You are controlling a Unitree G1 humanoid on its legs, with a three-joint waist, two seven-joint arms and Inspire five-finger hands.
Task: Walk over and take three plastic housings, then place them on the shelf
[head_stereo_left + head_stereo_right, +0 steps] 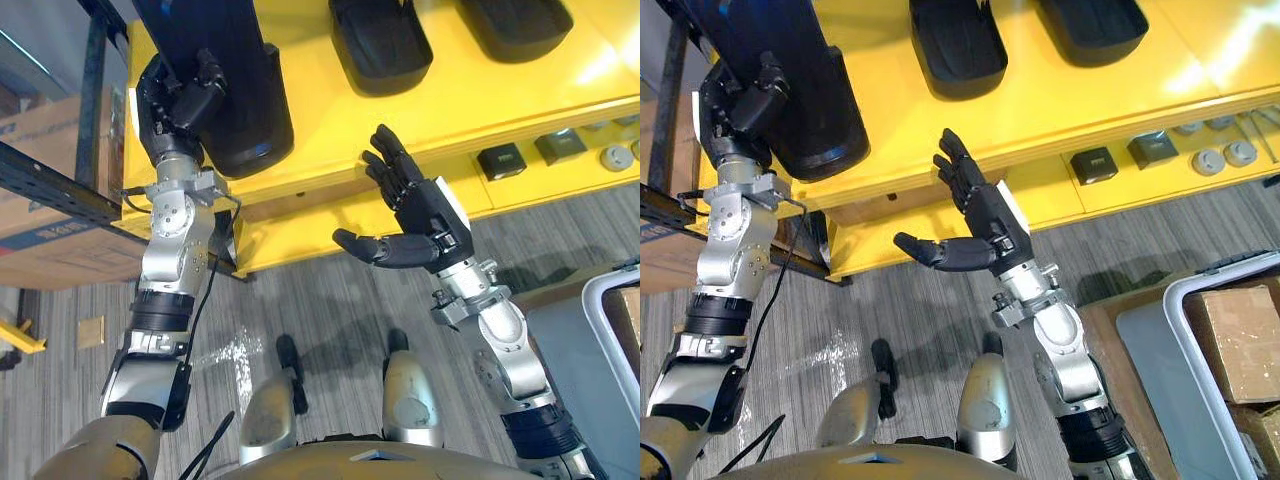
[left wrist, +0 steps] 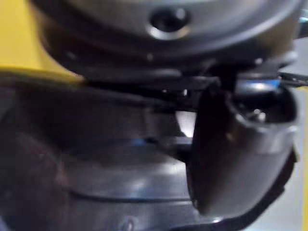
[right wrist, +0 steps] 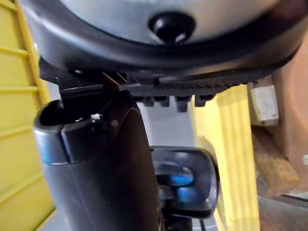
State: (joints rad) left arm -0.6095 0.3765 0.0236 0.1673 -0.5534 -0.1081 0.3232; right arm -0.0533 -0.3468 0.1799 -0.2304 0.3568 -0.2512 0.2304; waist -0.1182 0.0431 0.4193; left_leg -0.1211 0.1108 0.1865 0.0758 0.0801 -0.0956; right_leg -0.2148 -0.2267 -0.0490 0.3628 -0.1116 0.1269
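One housing [image 1: 250, 100]: stiff, light, slick, I judge; my left hand [image 1: 178, 100] clamped on its rim; right hand [image 1: 425, 215] spread, empty.

The long black plastic housing [image 1: 255, 100] at the left edge looks smooth and glossy; the yellow painted shelf [image 1: 500, 100] gleams.

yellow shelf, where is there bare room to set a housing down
Bare yellow shelf lies between the left housing and the middle housing, and along the front edge before the right housing. The lower ledge is crowded at its right end with small parts.
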